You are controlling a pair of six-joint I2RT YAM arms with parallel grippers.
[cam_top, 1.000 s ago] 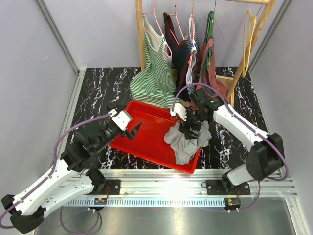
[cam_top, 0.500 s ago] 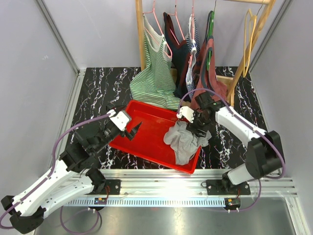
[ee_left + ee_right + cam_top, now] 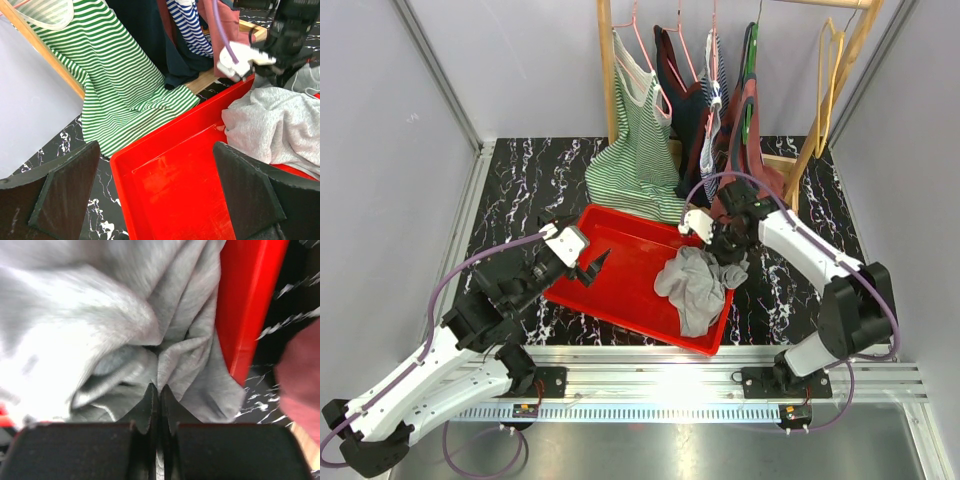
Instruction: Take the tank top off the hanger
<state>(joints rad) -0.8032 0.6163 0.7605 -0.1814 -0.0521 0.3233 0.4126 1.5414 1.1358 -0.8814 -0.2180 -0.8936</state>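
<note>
A green-striped tank top (image 3: 638, 150) (image 3: 115, 85) hangs on a pink hanger (image 3: 638, 40) at the left end of the wooden rack (image 3: 606, 70), its hem draped onto the table. A grey garment (image 3: 695, 285) (image 3: 270, 125) (image 3: 100, 315) lies crumpled in the right end of the red tray (image 3: 630, 260) (image 3: 185, 170). My right gripper (image 3: 725, 243) (image 3: 160, 387) is shut just above the garment's far edge, with a fold of it pinched between the fingertips. The left gripper (image 3: 590, 265) (image 3: 155, 190) hovers open over the tray's left part, holding nothing.
More tops hang to the right on the rack: a dark navy one (image 3: 682, 120), a blue-striped one (image 3: 713, 90) and a maroon one (image 3: 750, 140). An empty yellow hanger (image 3: 832, 70) hangs at the far right. The tray's right wall (image 3: 250, 305) borders the black marbled table (image 3: 520, 190).
My right gripper closed its jaws and moved slightly lower over the grey garment. The garment stays in the tray. The left arm has not moved.
</note>
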